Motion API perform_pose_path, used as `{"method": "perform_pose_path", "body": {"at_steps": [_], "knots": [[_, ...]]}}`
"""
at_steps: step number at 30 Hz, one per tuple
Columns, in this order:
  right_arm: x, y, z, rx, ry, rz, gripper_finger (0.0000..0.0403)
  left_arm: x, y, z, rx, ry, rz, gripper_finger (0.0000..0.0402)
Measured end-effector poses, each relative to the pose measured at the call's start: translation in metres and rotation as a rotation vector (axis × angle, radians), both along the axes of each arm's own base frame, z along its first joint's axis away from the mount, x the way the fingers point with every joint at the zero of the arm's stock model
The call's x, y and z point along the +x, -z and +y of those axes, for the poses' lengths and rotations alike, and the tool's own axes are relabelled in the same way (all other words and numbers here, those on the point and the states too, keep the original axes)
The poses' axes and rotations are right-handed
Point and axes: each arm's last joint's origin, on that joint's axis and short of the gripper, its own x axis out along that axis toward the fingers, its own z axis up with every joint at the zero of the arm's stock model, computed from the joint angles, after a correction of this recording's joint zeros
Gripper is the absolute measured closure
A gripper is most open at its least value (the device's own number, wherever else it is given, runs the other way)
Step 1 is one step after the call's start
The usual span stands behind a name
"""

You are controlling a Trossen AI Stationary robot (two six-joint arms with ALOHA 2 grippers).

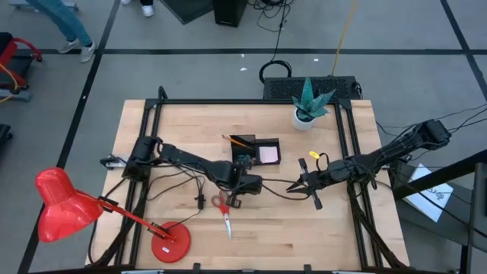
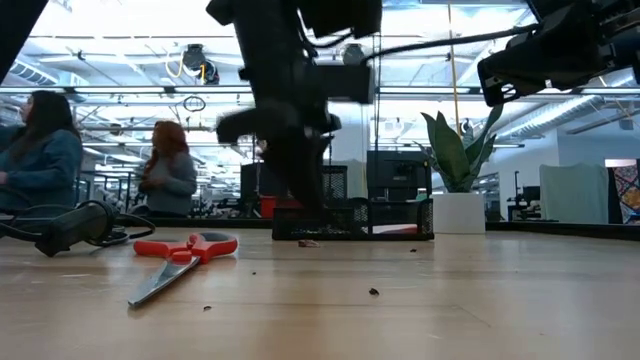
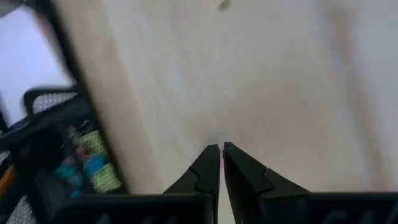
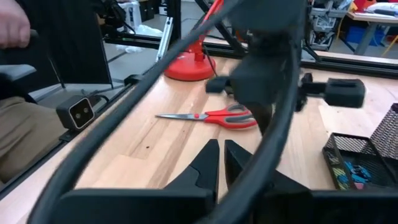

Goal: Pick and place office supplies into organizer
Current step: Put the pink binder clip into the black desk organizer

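The left gripper [image 1: 245,185] is being held low over the middle of the table [image 1: 342,228], just in front of the organizer [image 1: 257,151]. In its wrist view its fingers [image 3: 208,169] are being kept almost together, with only a thin gap between the tips, and something small and pale with a hint of pink is being seen right at the tips; what it is cannot be told. The organizer's mesh wall is being shown beside that gripper, with small blue and yellow-green pieces [image 3: 93,163] lying inside.

The right gripper [image 1: 304,185] is being held over the table to the right of the left one, well apart from the organizer. Its fingers [image 4: 210,163] are being kept closed, and nothing is being gripped between them.

The scissors [image 1: 224,210] are lying flat on the wood near the front edge, red handles toward the left gripper and blades pointing at the front edge, untouched by either gripper. In the organizer, a pink pad [image 1: 268,154] is sitting in the flat part, and an orange pencil [image 1: 240,141] is sticking out of the taller part. A potted plant [image 1: 308,106] is standing behind the organizer to the right, and a red lamp [image 1: 65,202] is standing at the front left corner. In the low view, people [image 2: 168,170] are being seen in the room beyond.
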Motion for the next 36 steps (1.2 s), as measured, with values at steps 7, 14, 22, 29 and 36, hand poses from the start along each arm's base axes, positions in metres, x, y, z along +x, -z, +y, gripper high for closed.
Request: {"method": "perform_pose_path", "body": {"at_steps": [7,14,22,29,36], "knots": [[0.0,0.001,0.0,-0.004,0.0,0.015,0.0385,0.003,-0.007,0.016,-0.119,-0.021,-0.023,0.0325],[-0.001,0.003,0.0,-0.012,0.0,0.036,0.0385,0.003,-0.006,0.018,-0.109,0.051,-0.013,0.0236],[-0.001,0.004,-0.001,-0.009,0.015,0.04,0.0385,-0.001,0.004,0.031,-0.181,0.131,0.024,0.018],[0.0,0.004,-0.002,-0.014,0.046,0.038,0.0385,-0.005,0.012,0.045,-0.2,0.181,0.046,0.019],[0.0,0.004,-0.003,-0.031,0.084,0.033,0.0385,-0.007,0.02,0.057,-0.244,0.138,0.036,0.0223]]}}
